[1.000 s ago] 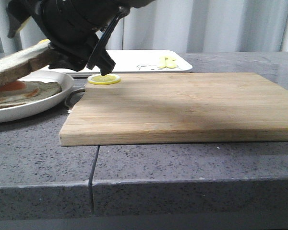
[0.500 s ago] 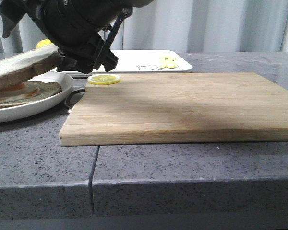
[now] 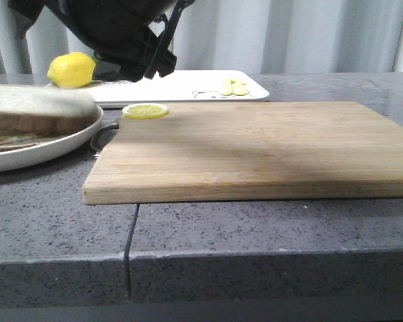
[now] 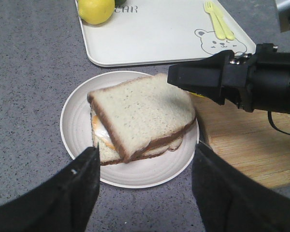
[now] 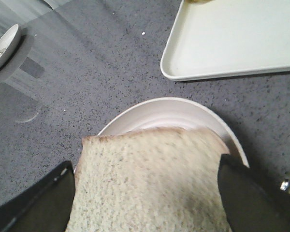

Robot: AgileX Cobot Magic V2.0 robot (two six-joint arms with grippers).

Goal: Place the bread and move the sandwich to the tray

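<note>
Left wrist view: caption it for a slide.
Thick square bread slice tops the egg sandwich on the round white plate, open left fingers above, white rectangular tray beyond.

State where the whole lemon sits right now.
In the front view the lemon sits far left on the white tray, behind the plate and left of the lemon slice.

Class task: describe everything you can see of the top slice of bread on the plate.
The bread is a thick square slice with pale speckled crumb and brown crust. It lies flat, skewed, on the egg and lower slice of the sandwich, on the round white plate. Neither hand's fingers visibly touch it.
</note>
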